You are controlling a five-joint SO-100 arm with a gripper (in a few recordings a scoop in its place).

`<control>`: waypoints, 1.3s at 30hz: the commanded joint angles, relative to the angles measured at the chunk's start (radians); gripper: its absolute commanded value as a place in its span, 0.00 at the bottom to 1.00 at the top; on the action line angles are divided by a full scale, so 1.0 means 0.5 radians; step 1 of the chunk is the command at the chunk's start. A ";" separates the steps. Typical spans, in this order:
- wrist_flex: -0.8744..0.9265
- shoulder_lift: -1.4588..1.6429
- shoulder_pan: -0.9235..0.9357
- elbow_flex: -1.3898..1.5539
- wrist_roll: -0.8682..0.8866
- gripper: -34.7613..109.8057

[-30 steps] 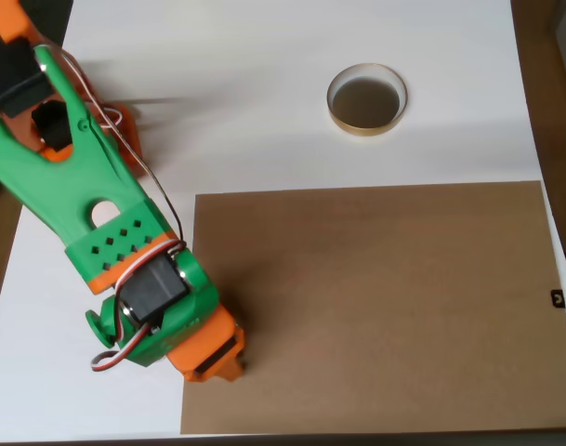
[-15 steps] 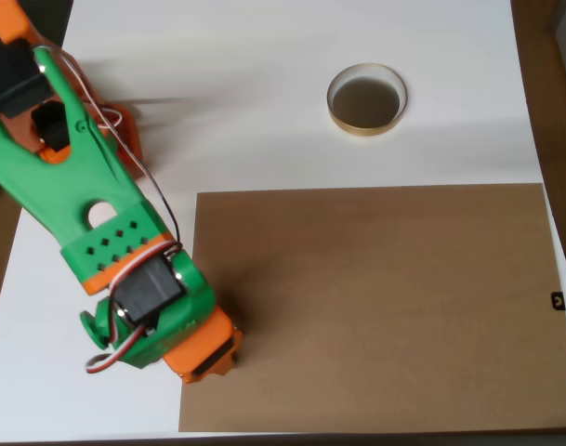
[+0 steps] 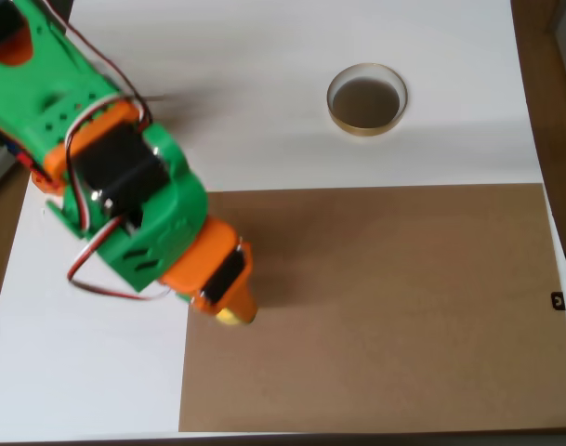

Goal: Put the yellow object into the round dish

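In the overhead view my green and orange gripper (image 3: 232, 308) hangs over the left edge of the brown board (image 3: 385, 307). A small bit of the yellow object (image 3: 228, 318) shows at the fingertips, with the gripper shut on it; most of it is hidden under the orange finger. The round dish (image 3: 366, 99), tan-rimmed with a dark inside, stands on the white table at the upper right, far from the gripper and with nothing in it.
The white table (image 3: 264, 84) ends at the right, where a brown surface (image 3: 552, 93) begins. My arm's green body (image 3: 87, 121) covers the upper left. A small black mark (image 3: 558, 299) sits at the board's right edge.
The arm has risen toward the camera and swung up the picture. The gripper has left the board's lower left corner, and the yellow object now shows at its tip.
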 commanded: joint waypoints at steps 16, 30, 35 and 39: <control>0.147 0.380 -0.853 0.040 -0.110 0.24; 0.141 0.233 -1.614 0.025 -0.172 0.24; 0.175 0.110 -1.868 -0.006 -0.236 0.24; 0.160 -0.067 -2.034 -0.080 -0.236 0.24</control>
